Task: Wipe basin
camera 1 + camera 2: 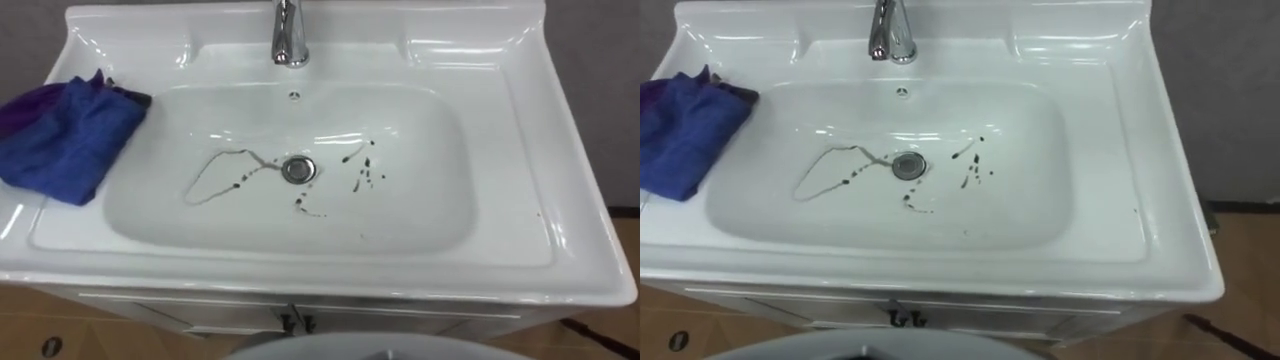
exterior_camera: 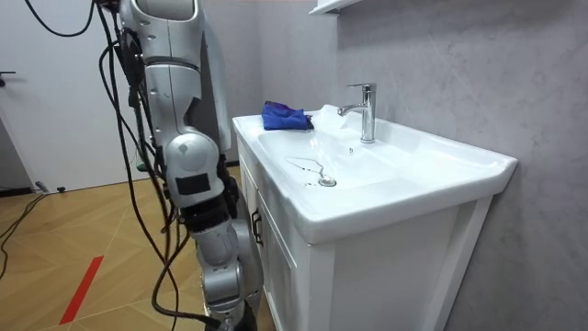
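Left eye view shows us the blue cloth (image 1: 65, 135) on the basin's (image 1: 560, 200) left rim, nearer our left arm, smears (image 1: 364, 172) beside the drain (image 1: 298, 169); we cannot tell either hand's grip.

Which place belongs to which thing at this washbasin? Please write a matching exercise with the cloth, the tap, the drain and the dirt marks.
Things:
1. blue cloth
2. tap
3. drain
4. dark marks

Places:
A. middle of the bottom of the basin
B. centre of the back rim
C. left rim, at the bowl's edge
D. bottom of the bowl, on both sides of the drain

Pairs: 1-C, 2-B, 3-A, 4-D
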